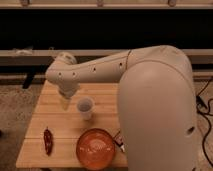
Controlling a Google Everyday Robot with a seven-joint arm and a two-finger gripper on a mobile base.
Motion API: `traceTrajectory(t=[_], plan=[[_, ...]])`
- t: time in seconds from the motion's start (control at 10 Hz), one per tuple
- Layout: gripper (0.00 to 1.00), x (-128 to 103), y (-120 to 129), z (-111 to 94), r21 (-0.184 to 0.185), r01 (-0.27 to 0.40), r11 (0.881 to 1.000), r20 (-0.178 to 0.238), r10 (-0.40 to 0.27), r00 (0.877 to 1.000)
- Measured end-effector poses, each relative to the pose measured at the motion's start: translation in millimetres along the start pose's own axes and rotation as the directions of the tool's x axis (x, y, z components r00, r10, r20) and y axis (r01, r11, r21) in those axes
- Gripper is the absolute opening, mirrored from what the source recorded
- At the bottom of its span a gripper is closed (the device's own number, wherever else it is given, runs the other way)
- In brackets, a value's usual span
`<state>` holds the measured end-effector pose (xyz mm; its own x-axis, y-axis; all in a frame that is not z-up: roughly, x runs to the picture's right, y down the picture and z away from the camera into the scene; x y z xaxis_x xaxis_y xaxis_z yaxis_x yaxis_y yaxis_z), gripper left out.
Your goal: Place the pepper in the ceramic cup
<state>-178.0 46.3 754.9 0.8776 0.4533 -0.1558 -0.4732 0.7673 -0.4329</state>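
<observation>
Watching the feed, I am seeing the big white arm [150, 100] filling the right side and stretching leftward over the wooden counter [107, 92], which is carrying everything else. The wide orange-red bowl [96, 148] is sitting at the near edge, about midway along it. The pincer [64, 102] is hanging below the arm's wrist over the far-left part of the counter, just left of the ceramic cup [85, 107], and I am not able to tell whether it is open or closed. The cup is standing upright behind the bowl, apart from it. The pepper [48, 141] is lying on the wood near the front-left corner, left of the bowl and apart from both cup and pincer. A small red-and-black packet [120, 142] is peeking out beside the bowl's right rim.
</observation>
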Motion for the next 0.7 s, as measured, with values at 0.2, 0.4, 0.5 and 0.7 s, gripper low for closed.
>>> traceTrajectory(t=[0.2, 0.4, 0.5, 0.7], plan=[[0.80, 0.0, 0.0, 0.0, 0.000, 0.000, 1.000, 0.000, 0.000, 1.000], [0.80, 0.0, 0.0, 0.0, 0.000, 0.000, 1.000, 0.000, 0.000, 1.000], [0.80, -0.3, -0.1, -0.2, 0.000, 0.000, 1.000, 0.000, 0.000, 1.000], [0.80, -7.2, 8.0, 0.7, 0.005, 0.035, 0.999, -0.014, -0.035, 0.999]])
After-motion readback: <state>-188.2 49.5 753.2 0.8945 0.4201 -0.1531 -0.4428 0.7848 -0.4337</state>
